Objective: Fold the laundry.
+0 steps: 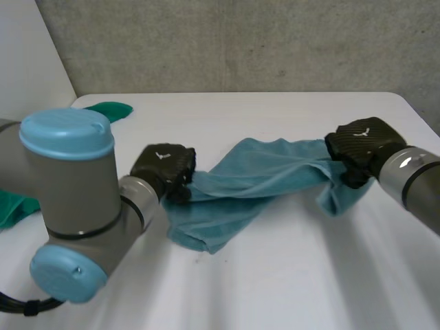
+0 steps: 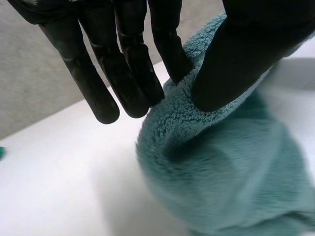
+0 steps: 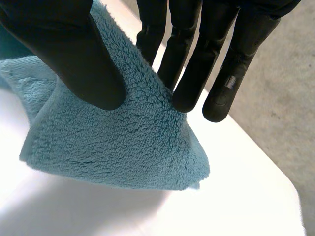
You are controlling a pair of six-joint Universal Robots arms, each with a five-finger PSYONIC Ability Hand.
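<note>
Towel (image 1: 254,175), blue-green and fluffy, hangs stretched across the middle of the tabletop (image 1: 289,289) between the two hands, loosely gathered in broad folds, not spread out. The left hand (image 1: 165,165) grasps one end. In its wrist view the thumb (image 2: 246,49) and one finger pinch a thick gather of terry while the other fingers (image 2: 123,78) stand straight and free. The right hand (image 1: 357,141) grasps the other end, nearer the right edge of the tabletop. There the thumb (image 3: 78,54) presses the cloth against the fingers (image 3: 182,73) behind it, with a short flap hanging below the grip. Part of the towel droops toward the near edge and seems to rest on the surface below the left hand. As a judgement, the folding proper has not begun: no flat layer or crease shows, so the towel must first be opened out and laid flat, then folded. A green cloth (image 1: 110,108) lies at the far left corner and another green piece (image 1: 14,206) at the left edge, both apparently waiting their turn.
</note>
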